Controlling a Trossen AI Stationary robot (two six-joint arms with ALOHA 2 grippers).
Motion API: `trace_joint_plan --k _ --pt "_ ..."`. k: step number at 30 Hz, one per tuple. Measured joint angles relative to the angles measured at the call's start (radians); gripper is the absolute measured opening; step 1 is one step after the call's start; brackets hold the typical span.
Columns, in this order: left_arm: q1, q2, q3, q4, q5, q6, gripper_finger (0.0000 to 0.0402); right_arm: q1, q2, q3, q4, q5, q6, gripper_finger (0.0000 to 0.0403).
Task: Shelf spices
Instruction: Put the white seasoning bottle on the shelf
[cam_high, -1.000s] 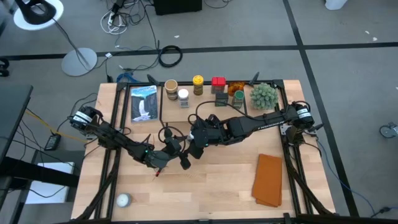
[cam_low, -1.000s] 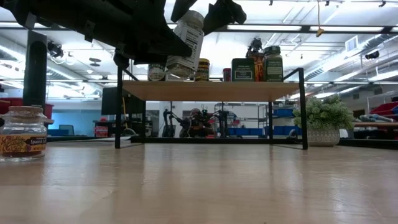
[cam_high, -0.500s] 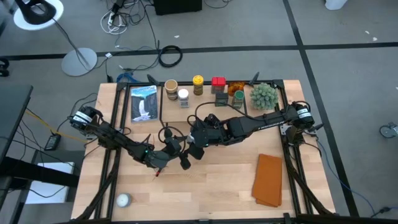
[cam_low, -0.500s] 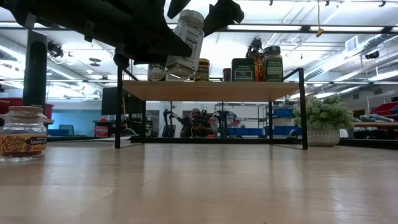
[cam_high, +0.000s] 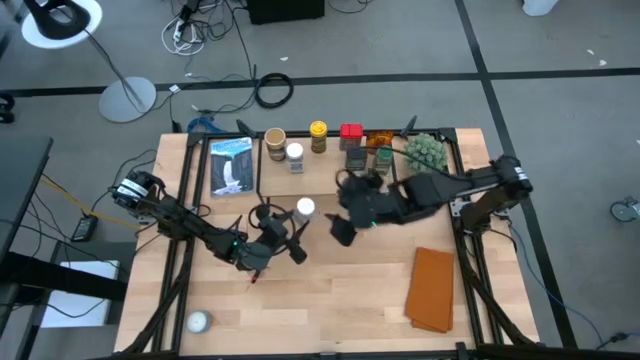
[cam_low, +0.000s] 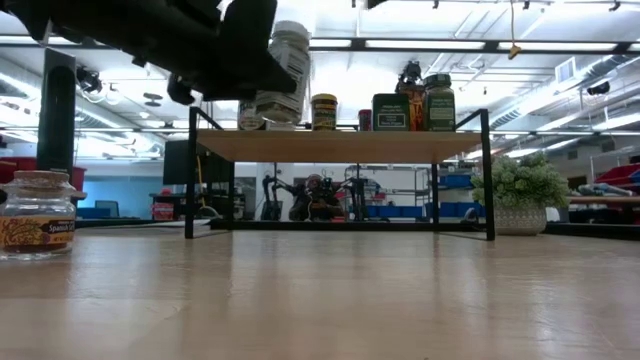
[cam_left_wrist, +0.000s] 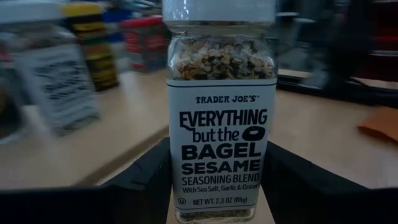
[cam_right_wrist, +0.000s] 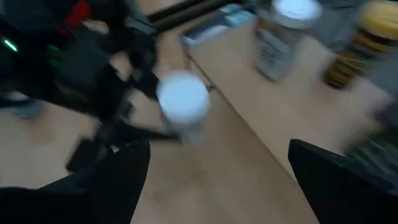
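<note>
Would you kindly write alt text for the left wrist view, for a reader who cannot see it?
A clear jar of Trader Joe's Everything but the Bagel Sesame seasoning, white-lidded and upright, fills the centre, held between the left gripper's two dark fingers. Behind it, blurred, lie the light wooden table and several other spice jars.

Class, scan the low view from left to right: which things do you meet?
Cork-topped jar on the table → seasoning jar in the left claw → yellow-lidded jar → dark tin → green-lidded jar → plant.
</note>
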Motion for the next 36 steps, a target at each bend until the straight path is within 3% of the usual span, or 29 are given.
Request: trace_joint_plan --k 6,9,13,21,36 --pt "0.009 -0.002 0.055 0.010 -0.199 0.086 0.0202 0.184 -0.029 0.000 -0.366 0.337 0.330 0.0377" --pt "0.042 -0.003 0.096 0.010 -0.250 0.121 0.0202 0.277 -0.024 -0.008 -0.541 0.424 0.568 0.0376" --pt "0.100 -0.003 0.117 0.010 -0.254 0.056 0.0202 0.372 -0.018 -0.079 -0.610 0.436 0.782 0.0377" --pt "0.155 -0.001 0.117 0.007 -0.267 -0.030 0.0202 0.489 -0.018 -0.219 -0.609 0.435 1.041 0.0378" --pt "0.183 0.138 0.117 0.015 -0.336 -0.174 0.0202 0.528 -0.018 -0.232 -0.570 0.435 1.109 0.0378"
